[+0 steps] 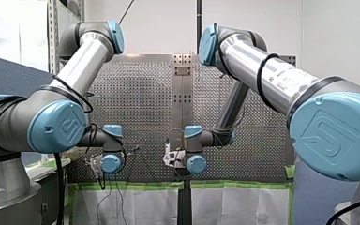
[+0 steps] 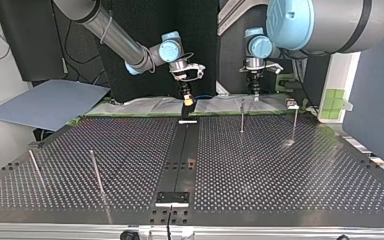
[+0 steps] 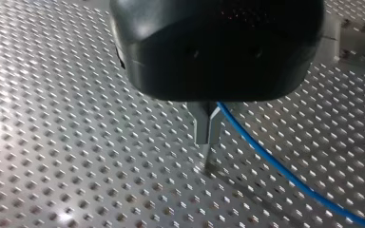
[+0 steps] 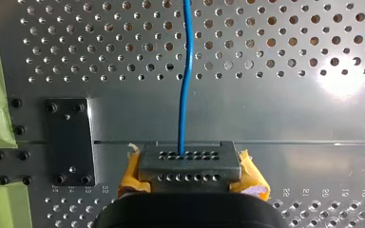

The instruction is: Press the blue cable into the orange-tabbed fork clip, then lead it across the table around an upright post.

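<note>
Perforated metal desk (image 2: 280, 165), dark centre strip (image 2: 182, 160). Top view: two upright posts (image 2: 96, 172) stood near 8 o'clock, two further posts (image 2: 241, 117) near 1 o'clock, grey board (image 2: 50, 102) at 10. Left jaws were pressed together, empty; right jaws held the blue cable (image 4: 184, 95), running toward 12 ahead of them.

Perforated metal table (image 2: 280, 165), dark strip (image 2: 182, 155) down centre of top view. Two thin posts (image 2: 96, 170) lower left, two more posts (image 2: 242, 117) upper right. Small black plate (image 2: 172, 197) bottom centre. Blue cable (image 4: 184, 95) over holes.
</note>
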Motion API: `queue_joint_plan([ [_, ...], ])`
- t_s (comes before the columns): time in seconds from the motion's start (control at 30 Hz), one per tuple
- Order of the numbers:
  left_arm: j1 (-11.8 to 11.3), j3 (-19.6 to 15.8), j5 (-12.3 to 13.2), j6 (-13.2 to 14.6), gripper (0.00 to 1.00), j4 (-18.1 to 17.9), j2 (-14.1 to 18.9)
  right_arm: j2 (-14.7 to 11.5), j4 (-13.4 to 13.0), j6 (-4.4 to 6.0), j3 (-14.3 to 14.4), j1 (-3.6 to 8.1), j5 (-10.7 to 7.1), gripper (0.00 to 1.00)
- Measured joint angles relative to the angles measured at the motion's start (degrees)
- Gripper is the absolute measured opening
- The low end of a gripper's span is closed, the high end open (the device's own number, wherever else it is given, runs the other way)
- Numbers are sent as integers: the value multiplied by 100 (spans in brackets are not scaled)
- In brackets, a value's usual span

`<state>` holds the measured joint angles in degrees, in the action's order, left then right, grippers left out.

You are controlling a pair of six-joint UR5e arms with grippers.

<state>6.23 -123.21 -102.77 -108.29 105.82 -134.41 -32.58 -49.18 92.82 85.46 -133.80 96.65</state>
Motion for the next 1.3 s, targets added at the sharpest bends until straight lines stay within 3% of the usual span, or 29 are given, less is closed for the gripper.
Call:
queue_joint_plan([
  [0.2, -34, 313, 1, -27, 0, 283, -297, 0, 46, -7, -23, 0, 3, 0],
  [0.4, -65, 470, 46, -46, 0, 339, -376, 0, 43, -15, -32, 2, 3, 0],
  [0.83, -141, 480, 4, -1, 0, 462, -363, 3, 29, -14, -61, 0, 4, 0],
  [1.17, -134, 478, 22, -42, 0, 477, -68, 2, 46, -4, -134, -7, 3, 0],
  [1.3, -145, 482, 139, -136, 0, 464, -43, 5, 54, -2, -146, -5, 0, 0],
])
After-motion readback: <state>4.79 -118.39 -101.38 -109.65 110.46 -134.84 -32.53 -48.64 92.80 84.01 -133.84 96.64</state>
